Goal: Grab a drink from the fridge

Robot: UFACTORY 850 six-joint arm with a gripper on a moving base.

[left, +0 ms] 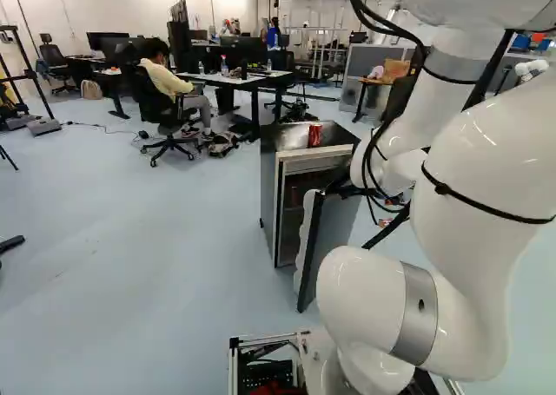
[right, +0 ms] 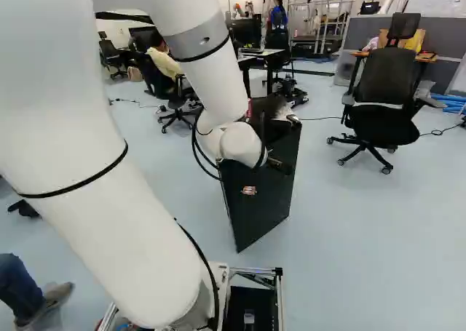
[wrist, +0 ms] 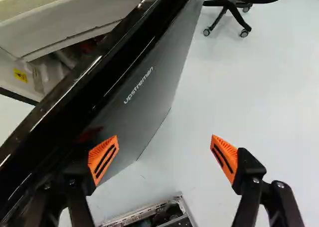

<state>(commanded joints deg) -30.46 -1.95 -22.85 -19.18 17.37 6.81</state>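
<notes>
The fridge (left: 269, 182) door (right: 258, 193) stands ajar, so by our reckoning the opening is well under way, but reaching in, grasping and lifting out all remain, and our gripper (wrist: 164, 144) is wide open and empty beside that door! Inside the fridge we catch dim reddish shapes (left: 294, 195), likely the drinks, too dark to tell apart, while a red can (left: 314, 135) stands upright on top.

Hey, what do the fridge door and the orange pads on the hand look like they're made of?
The fridge door looks like painted metal, maybe plastic: smooth dark face with a soft sheen, glossy black edge catching highlights. The orange pads on the hand seem matte rubber or flexible plastic, given their fine ribs.
</notes>
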